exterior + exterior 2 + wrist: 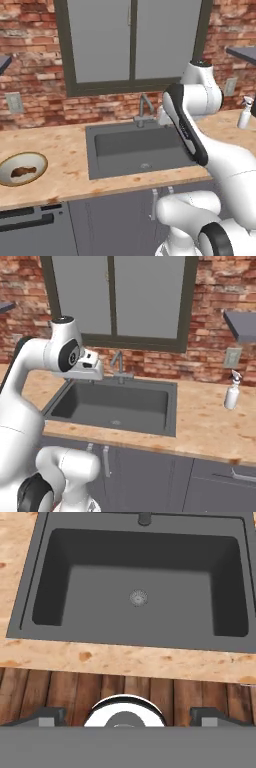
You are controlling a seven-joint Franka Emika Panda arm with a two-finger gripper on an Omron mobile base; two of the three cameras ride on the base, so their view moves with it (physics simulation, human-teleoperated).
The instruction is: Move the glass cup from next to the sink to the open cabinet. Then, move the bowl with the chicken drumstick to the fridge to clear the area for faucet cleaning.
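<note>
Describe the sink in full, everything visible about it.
The sink is a dark grey rectangular basin with a matte look, set into the speckled wooden counter below the window. Its walls slope to a flat floor with a round silver drain near the middle. It holds nothing. A slim grey faucet rises at its back rim. Nothing else touches it.

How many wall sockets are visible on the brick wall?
2: one socket left of the sink, another socket right of it, above the spray bottle. Others may be hidden.
</note>
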